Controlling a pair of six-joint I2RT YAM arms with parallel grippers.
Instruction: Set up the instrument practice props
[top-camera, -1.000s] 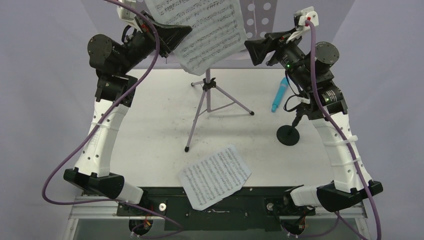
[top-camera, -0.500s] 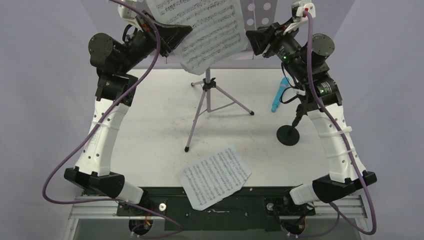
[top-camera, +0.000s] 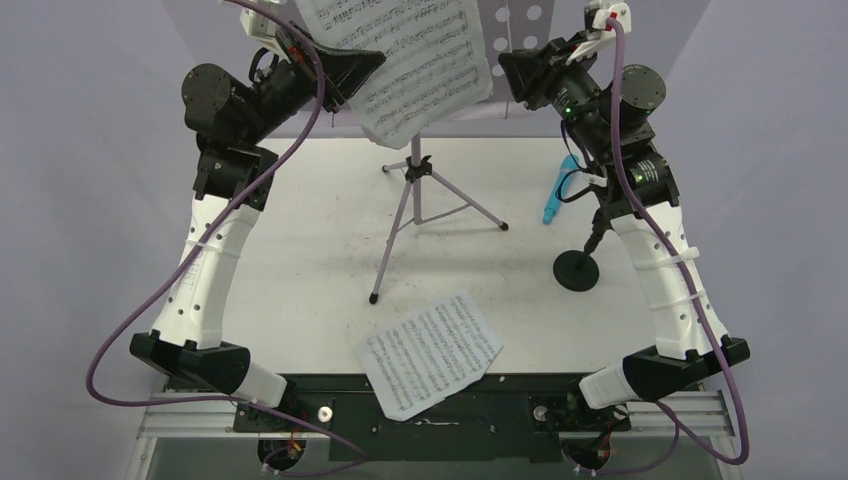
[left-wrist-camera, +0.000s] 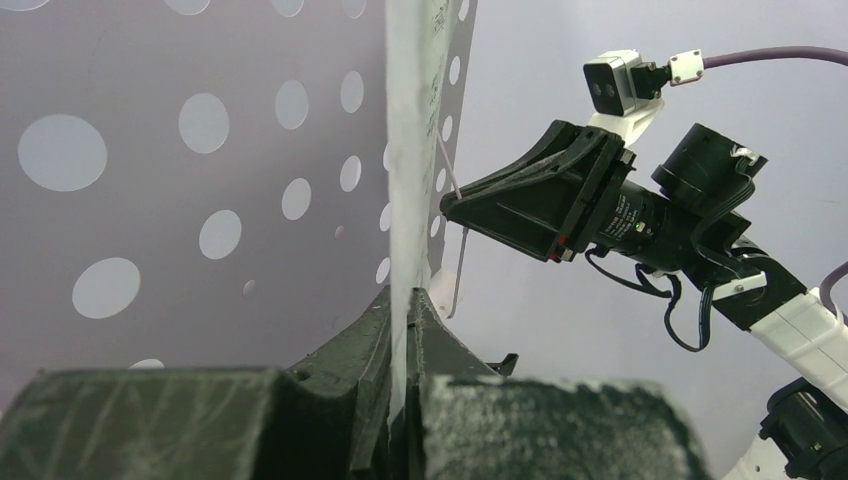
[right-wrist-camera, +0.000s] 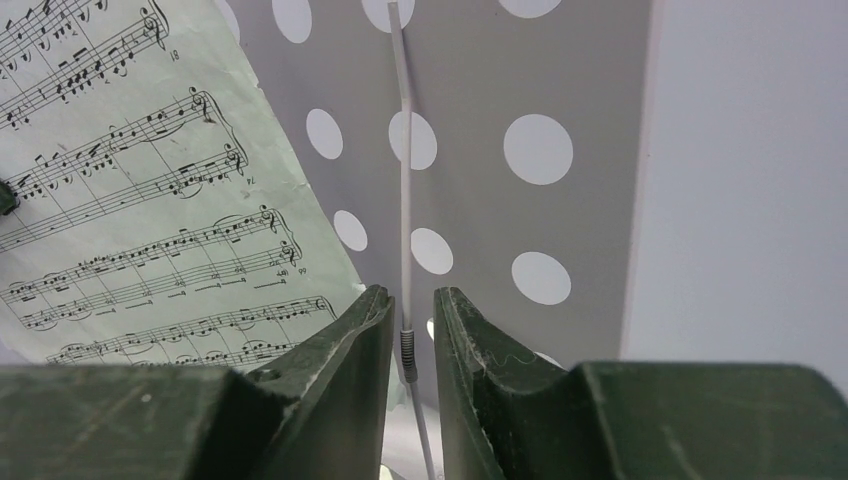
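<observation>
Right pincer (right-wrist-camera: 412, 292) nearly pressed together, nothing pinched yet, straddling wire arm (right-wrist-camera: 402, 150) on stand (right-wrist-camera: 570, 90), upright straight through the gap. Left pincer (left-wrist-camera: 407, 300) clamped on sheet (left-wrist-camera: 410, 150), further away.

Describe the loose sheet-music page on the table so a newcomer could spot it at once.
Start at the table, where the lilac music stand rises mid-table. From its tripod feet, come toward the near edge: the page lies flat, one corner overhanging it. The other sheet stands upright against the stand's desk.

2 white-and-black arms (top-camera: 205, 290), purple cables (top-camera: 109, 340)
</observation>
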